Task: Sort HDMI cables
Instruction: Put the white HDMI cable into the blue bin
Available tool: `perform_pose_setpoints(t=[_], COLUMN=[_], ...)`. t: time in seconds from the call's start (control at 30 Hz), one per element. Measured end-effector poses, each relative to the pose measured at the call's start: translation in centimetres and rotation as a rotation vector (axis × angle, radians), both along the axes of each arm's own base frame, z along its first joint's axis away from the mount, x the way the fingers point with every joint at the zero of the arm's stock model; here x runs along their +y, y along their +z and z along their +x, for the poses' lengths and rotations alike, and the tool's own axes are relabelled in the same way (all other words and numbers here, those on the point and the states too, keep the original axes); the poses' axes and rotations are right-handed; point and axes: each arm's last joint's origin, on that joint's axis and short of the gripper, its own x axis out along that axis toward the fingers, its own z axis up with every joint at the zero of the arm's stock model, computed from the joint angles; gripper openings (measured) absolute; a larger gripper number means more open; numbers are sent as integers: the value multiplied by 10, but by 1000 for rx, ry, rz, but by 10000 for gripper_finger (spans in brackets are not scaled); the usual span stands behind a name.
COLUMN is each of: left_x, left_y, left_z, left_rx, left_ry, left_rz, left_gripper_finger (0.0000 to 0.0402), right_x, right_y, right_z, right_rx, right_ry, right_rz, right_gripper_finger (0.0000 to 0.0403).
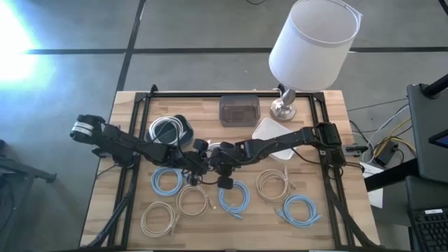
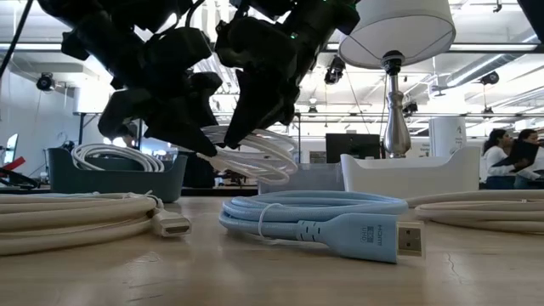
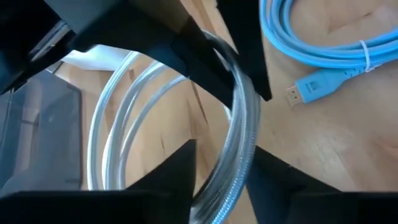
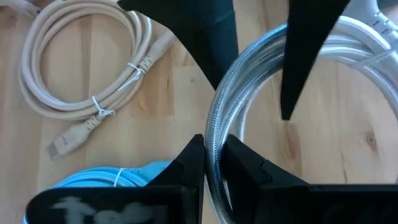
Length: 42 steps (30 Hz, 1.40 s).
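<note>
Both grippers meet over the table's middle, the right shut and the left still closing on one white HDMI coil [image 2: 259,160] that hangs clear of the wood. My left gripper [image 1: 194,162] comes from the left and my right gripper [image 1: 215,159] from the right. Loose coils lie flat near the near edge: light blue ones [image 1: 168,180], [image 1: 234,196], [image 1: 299,210] and beige ones [image 1: 159,215], [image 1: 192,201], [image 1: 274,183]. Another white coil [image 1: 166,129] lies in a dark bin. My left gripper [image 3: 227,155] is closing on the white coil's bundled strands [image 3: 239,134] between its two fingers, which lie across them. The coil is lifted clear and its loop [image 3: 118,118] opens out past the fingers. My right gripper's fingers hold the same arc just beyond. My right gripper [image 4: 213,146] pinches the same coil on the rim of its loop [image 4: 217,118], fingers across the strands, slanting down from the right. The coil [image 4: 348,37] is clear of the table, held about level, with my left gripper's fingers on it close by.
A dark bin [image 1: 183,124], a clear grey box [image 1: 238,110] and a white tray [image 1: 273,129] stand along the far side. A lamp with a large white shade [image 1: 311,42] stands at the far right. In the low view a blue coil [image 2: 314,217] lies close in front.
</note>
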Motion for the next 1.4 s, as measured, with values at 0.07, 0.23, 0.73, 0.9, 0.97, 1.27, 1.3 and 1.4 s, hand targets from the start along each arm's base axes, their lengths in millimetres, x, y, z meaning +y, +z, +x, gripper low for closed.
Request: perform_pose_setpoints(t=[0.07, 0.23, 0.73, 0.9, 0.97, 1.27, 1.3, 1.4], left_x=[0, -1, -7, -11, -15, -21, -20, -21], left_y=[0, -1, -3, 4, 9, 10, 10, 15], left_z=[0, -1, -7, -11, -12, -20, -21, -20], left_rx=[4, 17, 44, 27, 14, 74, 85, 79], left_ry=[-3, -23, 51, 66, 58, 121, 137, 177], left_rz=[2, 14, 78, 122, 117, 146, 151, 167], left_gripper_finger=[94, 35, 21, 24, 24, 23, 23, 23], right_x=[0, 0, -3, -3, -4, -8, -9, -7], right_y=[0, -1, -2, 0, 0, 15, 18, 25], right_z=[0, 0, -2, -3, -7, -22, -22, -27], right_rx=[0, -1, 9, 11, 35, 87, 80, 88], right_ry=[2, 0, -63, -82, -109, -149, -150, -150], right_rz=[-2, -6, -95, -127, -179, -265, -266, -265], right_gripper_finger=[38, 41, 126, 141, 146, 158, 157, 154])
